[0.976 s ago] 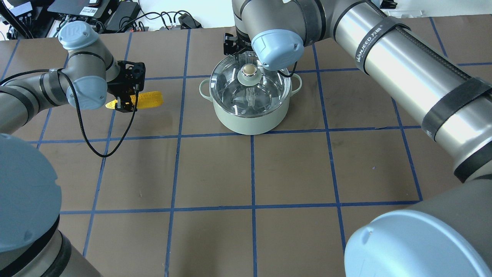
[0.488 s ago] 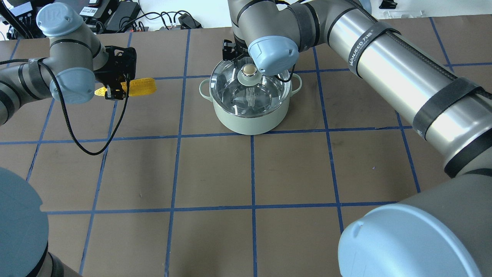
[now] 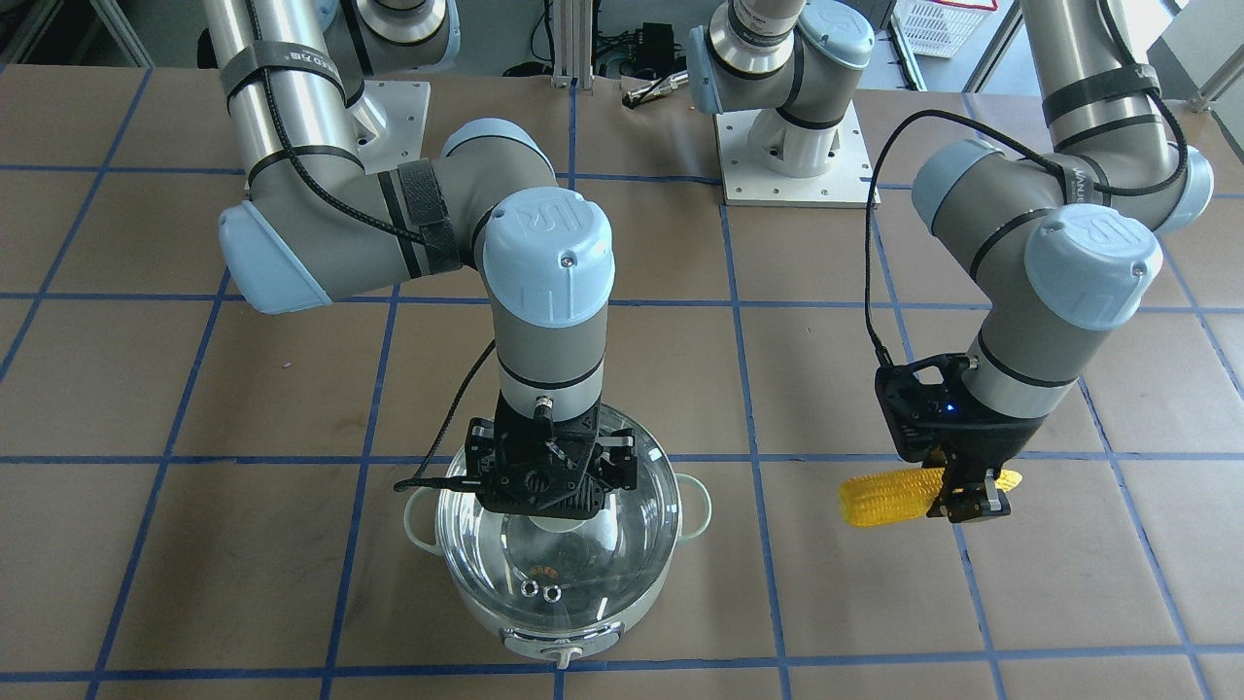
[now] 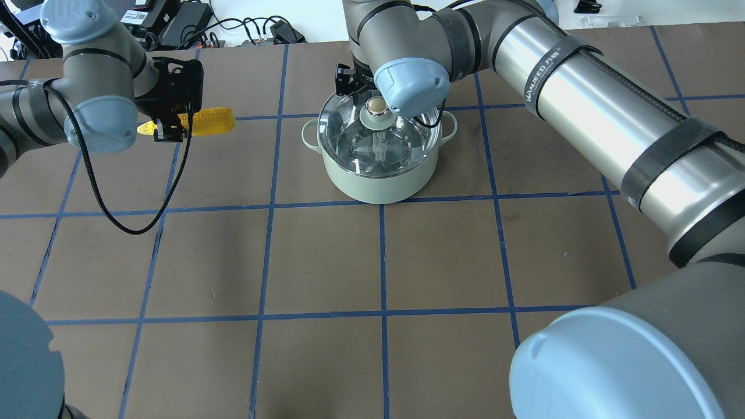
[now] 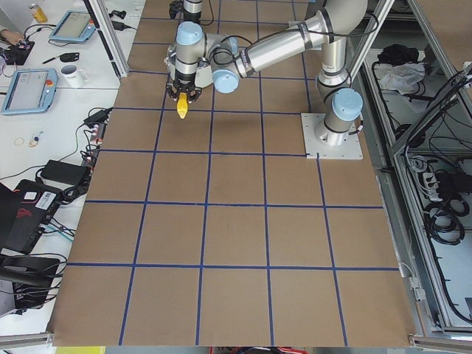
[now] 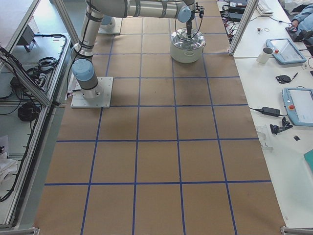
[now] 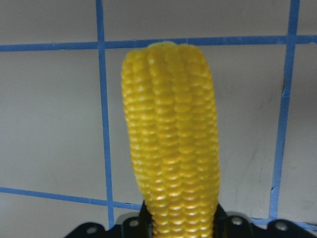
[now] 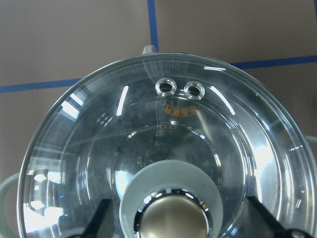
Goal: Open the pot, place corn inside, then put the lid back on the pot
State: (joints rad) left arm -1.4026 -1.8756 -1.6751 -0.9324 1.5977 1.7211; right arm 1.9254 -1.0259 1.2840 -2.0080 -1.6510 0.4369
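The pale grey-green pot (image 4: 378, 180) stands at the table's middle far side, its glass lid (image 4: 355, 139) resting on it. My right gripper (image 3: 552, 501) hangs straight over the lid. In the right wrist view its fingers (image 8: 101, 220) stand wide apart on either side of the beige knob (image 8: 171, 218) and do not touch it. My left gripper (image 4: 167, 127) is shut on the yellow corn (image 4: 212, 121) near its tapered end. It holds the corn level above the table, left of the pot. The corn fills the left wrist view (image 7: 171, 139).
Cables and electronics (image 4: 174, 23) lie beyond the table's far edge. The two arm base plates (image 3: 797, 146) sit at the robot's side. Side tables with tablets (image 6: 298, 103) and a mug stand past the table's edge.
My left arm has lifted the corn and carried it farther from me and a little left. My right wrist has shifted slightly over the lid knob.
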